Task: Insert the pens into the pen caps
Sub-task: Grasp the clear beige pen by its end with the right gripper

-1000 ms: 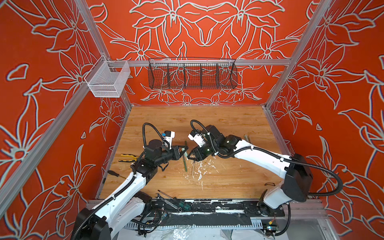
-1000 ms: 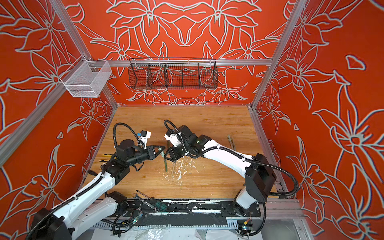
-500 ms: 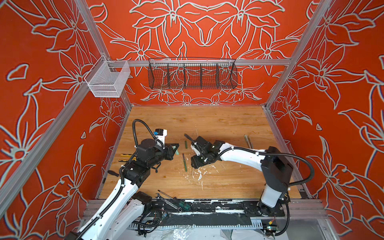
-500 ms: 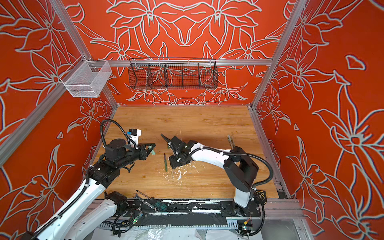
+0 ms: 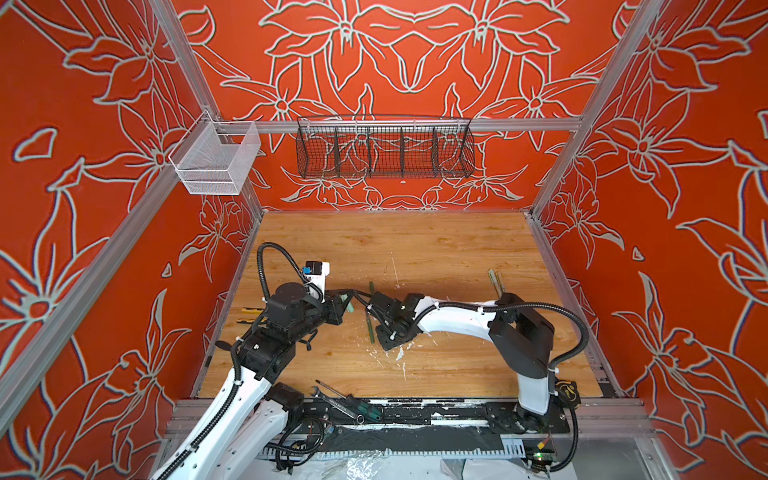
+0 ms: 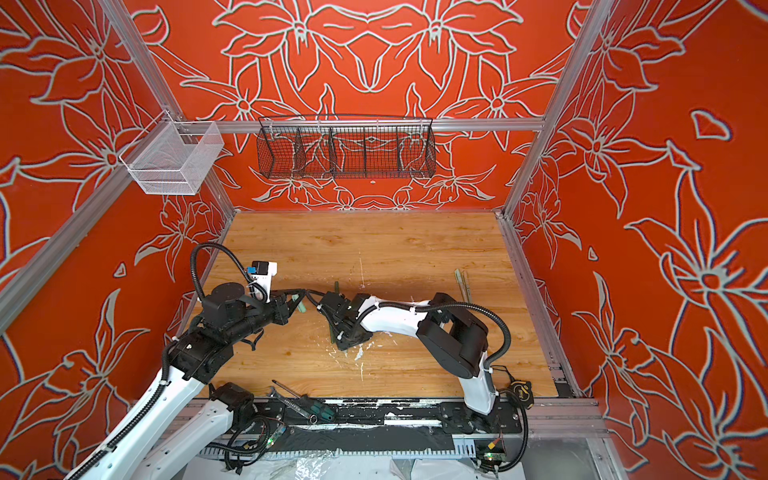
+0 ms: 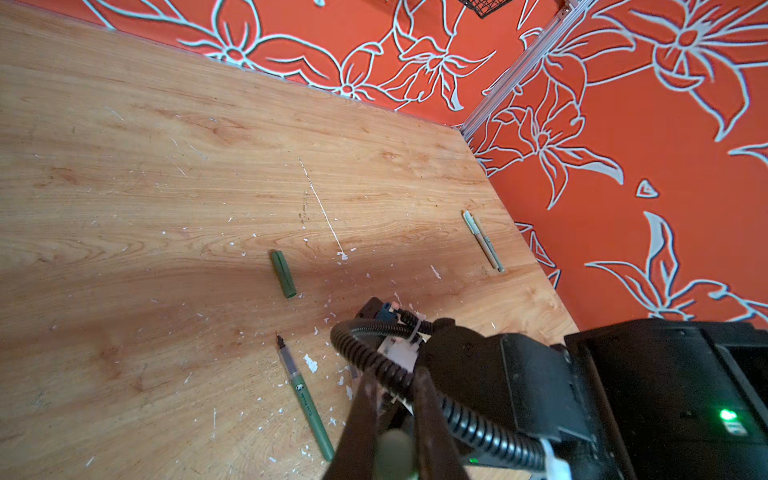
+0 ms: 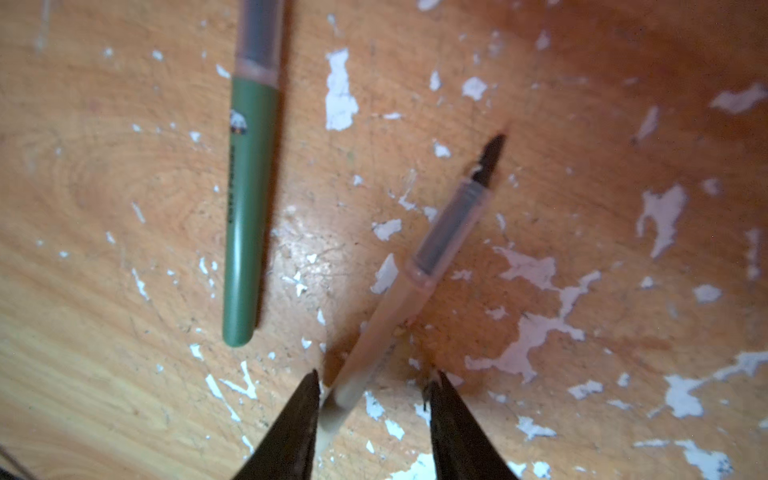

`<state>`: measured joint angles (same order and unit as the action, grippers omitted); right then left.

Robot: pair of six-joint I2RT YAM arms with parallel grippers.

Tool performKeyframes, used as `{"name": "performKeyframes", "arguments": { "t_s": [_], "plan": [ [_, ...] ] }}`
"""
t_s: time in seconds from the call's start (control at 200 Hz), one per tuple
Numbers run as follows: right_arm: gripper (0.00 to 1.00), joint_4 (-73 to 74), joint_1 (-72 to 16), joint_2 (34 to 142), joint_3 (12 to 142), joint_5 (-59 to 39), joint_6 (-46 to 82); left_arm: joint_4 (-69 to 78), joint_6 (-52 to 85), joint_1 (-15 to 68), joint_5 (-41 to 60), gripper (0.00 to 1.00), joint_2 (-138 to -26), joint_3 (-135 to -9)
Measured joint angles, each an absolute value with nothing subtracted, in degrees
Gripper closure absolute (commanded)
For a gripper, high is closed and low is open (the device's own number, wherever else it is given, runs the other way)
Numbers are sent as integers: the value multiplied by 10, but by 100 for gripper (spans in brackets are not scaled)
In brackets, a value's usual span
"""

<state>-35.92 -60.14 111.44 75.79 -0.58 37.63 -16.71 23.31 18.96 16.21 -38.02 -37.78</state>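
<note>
My left gripper (image 7: 395, 374) is shut on a pale green pen cap (image 5: 351, 306), which it holds above the table left of centre. My right gripper (image 8: 376, 378) points down at the table, open. Its jaws straddle the blunt end of a beige pen (image 8: 415, 291); one finger touches the pen and the other stands apart. A green pen (image 8: 249, 208) lies beside the beige one, uncapped, also seen in a top view (image 5: 369, 328). A dark green pen cap (image 7: 282, 274) lies just beyond. Two more pens (image 5: 496, 280) lie side by side near the right wall.
White paint flecks litter the wooden table (image 5: 415, 249) around the right gripper. Screwdrivers and a wrench (image 5: 345, 401) lie at the front edge, pliers (image 5: 249, 309) at the left wall and a tape measure (image 5: 567, 390) at the front right. Two wire baskets hang on the walls.
My right arm folded in and lowered its gripper to the table over the beige pen, its jaws narrowing. My left gripper drew back slightly to the left, still holding the cap.
</note>
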Motion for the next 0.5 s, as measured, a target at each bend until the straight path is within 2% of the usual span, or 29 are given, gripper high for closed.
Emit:
{"name": "performKeyframes", "arguments": {
  "t_s": [0.08, 0.36, 0.495],
  "plan": [
    [66, -369, -602, 1116, 761, 4, 378, -167, 233, 190, 161, 100, -379, -377],
    [67, -405, -602, 1118, 765, 29, 363, -171, 231, 189, 151, 100, -368, -377],
    [71, -413, -602, 1126, 776, 27, 350, -178, 231, 189, 130, 100, -353, -377]
  ]
}}
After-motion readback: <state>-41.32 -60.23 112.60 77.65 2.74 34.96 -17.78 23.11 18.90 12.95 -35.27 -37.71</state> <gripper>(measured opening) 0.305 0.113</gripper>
